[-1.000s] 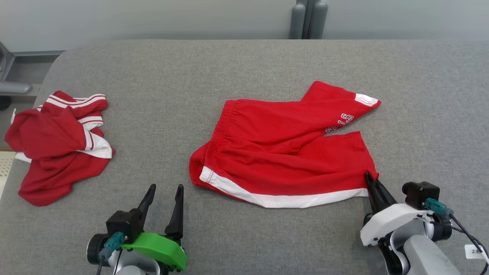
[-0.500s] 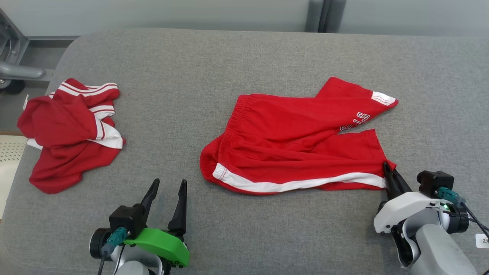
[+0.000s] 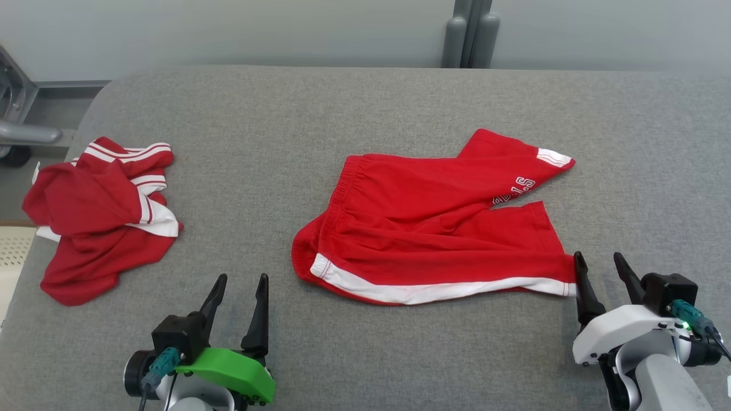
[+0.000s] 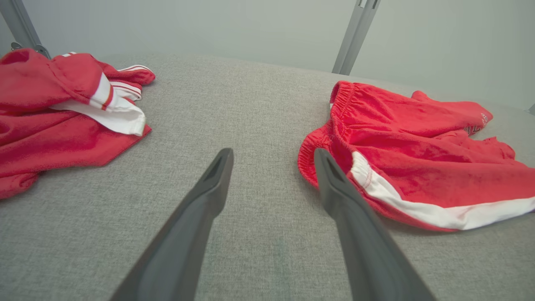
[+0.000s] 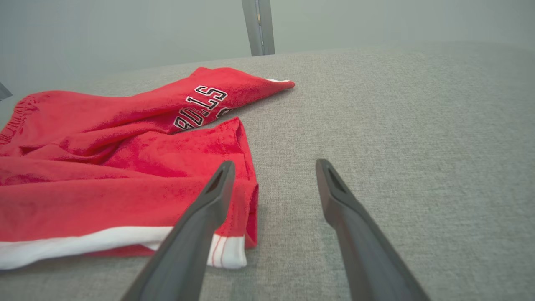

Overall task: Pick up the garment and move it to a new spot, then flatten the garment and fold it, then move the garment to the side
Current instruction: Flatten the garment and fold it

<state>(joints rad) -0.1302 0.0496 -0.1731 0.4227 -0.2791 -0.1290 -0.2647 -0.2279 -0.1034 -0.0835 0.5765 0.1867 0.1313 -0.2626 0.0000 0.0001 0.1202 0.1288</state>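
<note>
On the grey table [image 3: 365, 114], red shorts [image 3: 434, 234] lettered "BULLS" lie near both spread, empty jaws.

Red, white-striped shorts [image 3: 434, 228]; grey table [image 3: 285, 114]

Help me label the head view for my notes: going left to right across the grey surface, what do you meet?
Crumpled red garment → left gripper, open → red shorts, spread out → right gripper, open at the shorts' right hem.
</note>
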